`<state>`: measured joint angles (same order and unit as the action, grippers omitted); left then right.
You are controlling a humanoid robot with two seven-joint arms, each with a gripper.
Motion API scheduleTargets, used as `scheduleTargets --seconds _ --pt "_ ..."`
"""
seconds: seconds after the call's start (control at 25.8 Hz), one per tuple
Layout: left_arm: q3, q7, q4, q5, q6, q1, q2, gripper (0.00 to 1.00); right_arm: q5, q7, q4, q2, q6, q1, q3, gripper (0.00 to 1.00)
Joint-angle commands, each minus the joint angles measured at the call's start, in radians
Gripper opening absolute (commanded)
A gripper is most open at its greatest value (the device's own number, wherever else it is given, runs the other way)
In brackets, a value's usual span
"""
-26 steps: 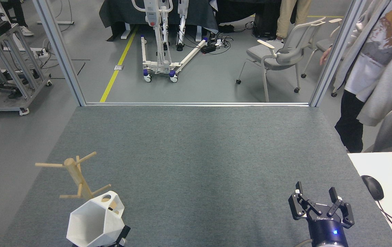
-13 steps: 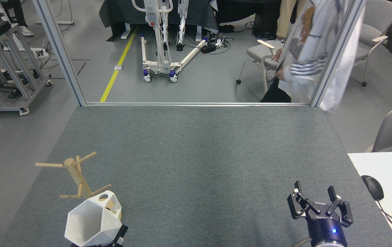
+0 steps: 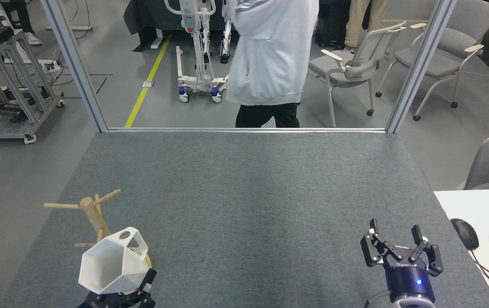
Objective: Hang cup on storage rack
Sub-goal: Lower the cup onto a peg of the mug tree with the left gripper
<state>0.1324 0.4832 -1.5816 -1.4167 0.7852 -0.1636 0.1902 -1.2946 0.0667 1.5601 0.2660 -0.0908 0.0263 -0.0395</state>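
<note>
One white faceted cup [image 3: 114, 265] sits clamped in the left end effector [image 3: 118, 295], directly in front of the wooden mug tree [image 3: 92, 218] and hiding its lower post and base. The cup's long axis is tilted, its hexagonal mouth facing up and toward the camera, with the angular handle [image 3: 131, 239] on the far upper side, nearest the mug tree's lower pegs. It looks rigid, light and probably brittle, with flat facets that should suit a grip low on the body, leaving the handle free. Well to the right of the mug tree, the right end effector [image 3: 400, 252] hangs spread and empty above the grey table [image 3: 248, 192].
</note>
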Motion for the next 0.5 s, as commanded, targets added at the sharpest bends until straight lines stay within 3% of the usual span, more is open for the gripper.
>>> scheduleTargets --seconds 0.0,0.46 --pt "0.0 0.0 0.026 0.001 0.0 0.027 0.002 0.0 -0.002 -0.001 0.0 0.001 0.0 -0.002 -0.003 0.99" --pt "0.001 0.003 0.064 0.024 0.0 0.046 0.015 0.0 -0.006 0.001 0.0 0.007 0.0 0.001 -0.003 0.99"
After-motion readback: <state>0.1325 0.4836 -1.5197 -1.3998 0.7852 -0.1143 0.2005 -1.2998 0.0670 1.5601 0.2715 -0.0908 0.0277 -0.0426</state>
